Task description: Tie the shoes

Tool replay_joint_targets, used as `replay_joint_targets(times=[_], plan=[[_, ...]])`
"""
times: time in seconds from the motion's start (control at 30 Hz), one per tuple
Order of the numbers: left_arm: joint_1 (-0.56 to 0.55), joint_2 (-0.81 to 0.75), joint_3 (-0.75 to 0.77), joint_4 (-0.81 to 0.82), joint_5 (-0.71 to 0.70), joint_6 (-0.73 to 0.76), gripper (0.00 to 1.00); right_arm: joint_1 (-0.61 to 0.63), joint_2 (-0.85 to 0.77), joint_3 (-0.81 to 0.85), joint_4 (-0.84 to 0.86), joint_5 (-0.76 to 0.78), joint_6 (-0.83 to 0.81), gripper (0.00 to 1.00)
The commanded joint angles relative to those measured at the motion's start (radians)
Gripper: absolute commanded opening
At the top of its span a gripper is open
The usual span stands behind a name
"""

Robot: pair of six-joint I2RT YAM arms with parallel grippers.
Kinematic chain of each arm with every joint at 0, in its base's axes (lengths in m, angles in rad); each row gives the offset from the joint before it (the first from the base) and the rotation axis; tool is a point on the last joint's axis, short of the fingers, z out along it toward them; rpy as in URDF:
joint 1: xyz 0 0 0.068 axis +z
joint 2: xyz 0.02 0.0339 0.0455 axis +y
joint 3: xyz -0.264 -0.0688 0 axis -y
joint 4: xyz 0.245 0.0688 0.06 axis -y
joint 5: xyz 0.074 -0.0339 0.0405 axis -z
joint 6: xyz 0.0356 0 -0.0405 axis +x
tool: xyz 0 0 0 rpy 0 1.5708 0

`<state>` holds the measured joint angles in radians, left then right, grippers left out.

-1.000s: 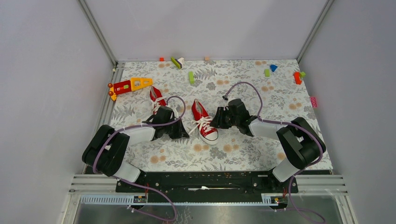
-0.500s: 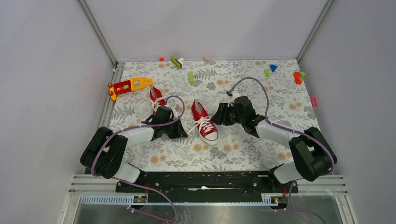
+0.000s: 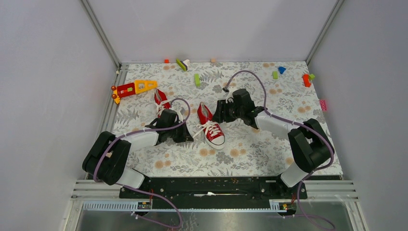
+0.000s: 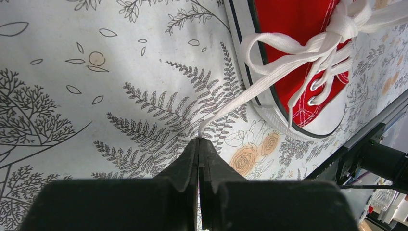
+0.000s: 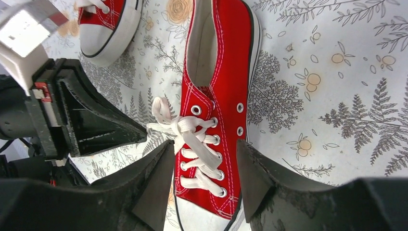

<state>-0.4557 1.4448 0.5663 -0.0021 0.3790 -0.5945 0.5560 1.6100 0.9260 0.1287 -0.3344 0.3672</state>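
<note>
Here our left tool (image 4: 198, 144) is pressed together on the end of the white lace (image 4: 250, 91), while our right tool (image 5: 204, 147) hangs spread over the red shoe (image 3: 210, 124), which lies on the bench (image 3: 250, 154) between them, toe toward us.

We see a floral-print table (image 3: 250, 156). One shoe (image 3: 210, 126) lies mid-table, a second shoe (image 3: 161, 99) nearer the left edge. A red-and-yellow toy (image 3: 134, 87) sits beside that edge; blocks (image 3: 197, 79) dot the far edge.

White-and-black arms (image 3: 139, 139), purple cables (image 3: 245, 71), matte black left claw (image 4: 199, 139) and right claw (image 5: 203, 144)
</note>
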Motion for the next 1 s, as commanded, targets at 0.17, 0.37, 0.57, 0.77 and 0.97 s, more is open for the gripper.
replay_joint_targets(times=[0.17, 0.37, 0.57, 0.77, 0.97], plan=[[0.008, -0.046, 0.018, 0.016, -0.041, 0.015, 0.0, 0.028, 0.05, 0.075, -0.052, -0.047, -0.05, 0.51], [0.008, -0.035, 0.026, 0.004, -0.047, 0.019, 0.0, 0.03, 0.06, 0.078, -0.047, -0.058, -0.045, 0.41], [0.008, -0.036, 0.032, 0.004, -0.041, 0.022, 0.0, 0.029, 0.063, 0.08, -0.043, -0.059, -0.039, 0.26], [0.008, -0.119, 0.022, 0.04, -0.062, -0.007, 0.32, 0.029, 0.043, 0.05, -0.017, -0.046, -0.029, 0.04], [0.01, -0.215, 0.029, 0.078, -0.097, -0.037, 0.53, 0.029, 0.041, 0.039, 0.001, -0.053, -0.02, 0.0]])
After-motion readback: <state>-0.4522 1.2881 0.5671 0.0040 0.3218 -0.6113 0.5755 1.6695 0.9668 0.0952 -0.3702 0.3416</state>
